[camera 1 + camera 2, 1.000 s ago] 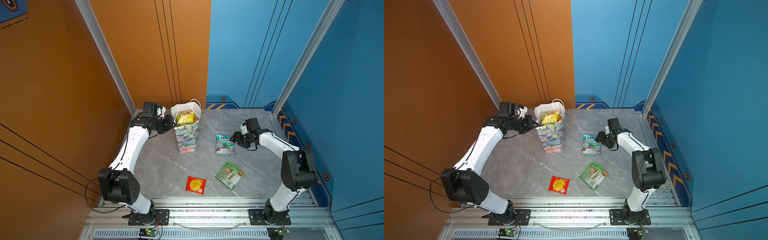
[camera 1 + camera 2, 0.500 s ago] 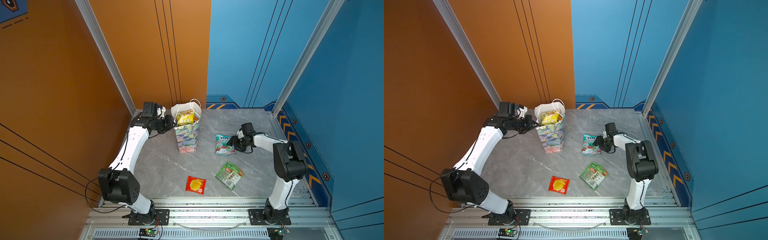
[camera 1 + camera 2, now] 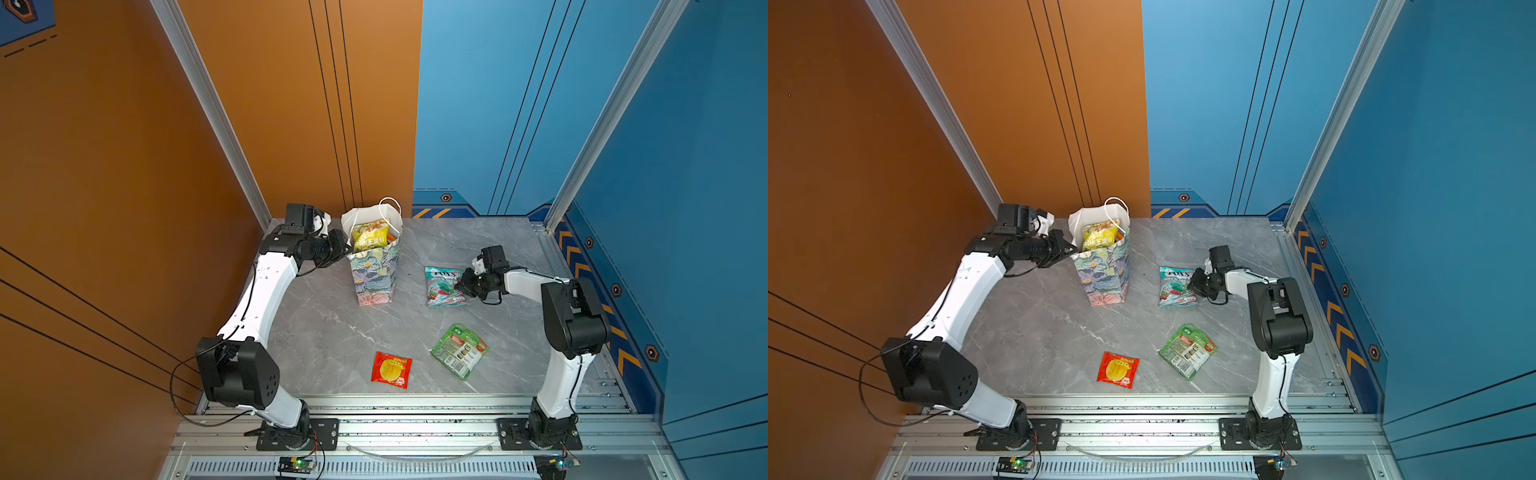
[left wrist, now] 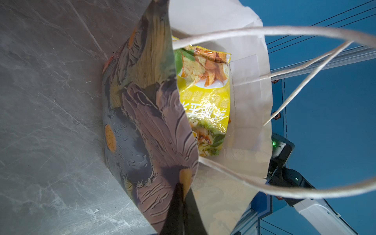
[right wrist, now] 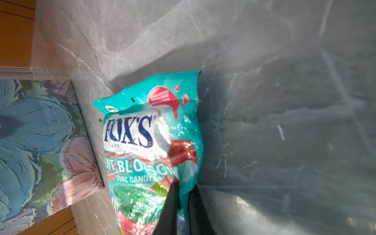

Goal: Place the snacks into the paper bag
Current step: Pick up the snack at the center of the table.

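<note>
The floral paper bag [image 3: 376, 270] [image 3: 1105, 270] stands upright at the back of the grey table, a yellow pouch [image 3: 369, 237] [image 4: 205, 101] sticking out of its mouth. My left gripper [image 3: 343, 249] [image 4: 183, 189] is shut on the bag's rim [image 4: 187, 177]. To the bag's right a teal FOX'S candy bag [image 3: 444, 287] [image 3: 1176, 287] [image 5: 154, 146] lies flat. My right gripper [image 3: 460, 284] [image 5: 184, 187] is shut on its right edge. A green pouch [image 3: 459, 351] [image 3: 1187, 351] and a red-yellow sachet [image 3: 392, 369] [image 3: 1118, 369] lie nearer the front.
The bag's white cord handles [image 4: 284, 30] arch over its mouth. Orange and blue walls close in the table at the back and sides, and a metal rail [image 3: 415, 409] runs along the front edge.
My right gripper moved left to the teal candy bag's edge and closed on it. The left arm and the paper bag have not moved.
</note>
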### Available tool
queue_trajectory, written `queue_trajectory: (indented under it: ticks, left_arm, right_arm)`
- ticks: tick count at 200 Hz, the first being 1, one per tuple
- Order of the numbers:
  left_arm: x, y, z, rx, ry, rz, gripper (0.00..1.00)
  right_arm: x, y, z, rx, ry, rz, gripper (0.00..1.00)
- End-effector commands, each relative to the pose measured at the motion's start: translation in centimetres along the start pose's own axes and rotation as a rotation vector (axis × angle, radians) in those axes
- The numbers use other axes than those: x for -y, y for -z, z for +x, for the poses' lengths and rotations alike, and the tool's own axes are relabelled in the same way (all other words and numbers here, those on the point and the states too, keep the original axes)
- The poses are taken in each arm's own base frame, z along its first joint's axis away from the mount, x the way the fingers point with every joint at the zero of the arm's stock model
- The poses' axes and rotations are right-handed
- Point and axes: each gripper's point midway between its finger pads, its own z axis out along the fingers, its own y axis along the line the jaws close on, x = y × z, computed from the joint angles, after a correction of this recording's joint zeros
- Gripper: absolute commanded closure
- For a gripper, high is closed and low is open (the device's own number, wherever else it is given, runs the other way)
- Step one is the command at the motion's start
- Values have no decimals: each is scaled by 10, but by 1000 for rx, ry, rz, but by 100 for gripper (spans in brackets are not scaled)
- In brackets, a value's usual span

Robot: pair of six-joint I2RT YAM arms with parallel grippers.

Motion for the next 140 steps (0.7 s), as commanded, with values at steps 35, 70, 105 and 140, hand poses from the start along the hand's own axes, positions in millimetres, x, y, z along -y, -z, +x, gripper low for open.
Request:
queue_trajectory:
  ticks: [35,70,105,140]
  left_arm:
    - [15,14,-2,16,-16,52,100]
    - [15,14,-1,15,-17,53,100]
    - [14,15,-1,16,-16,55,100]
    - [14,15,-1,14,-16,54,100]
  right_arm:
    - [-41,32,-9,50,55,-39,100]
    - [-90,75,-22,132,120,-98,100]
    - [-146,127,-37,234,191,-171,100]
    - [-200,175,-46,326,255,-249,100]
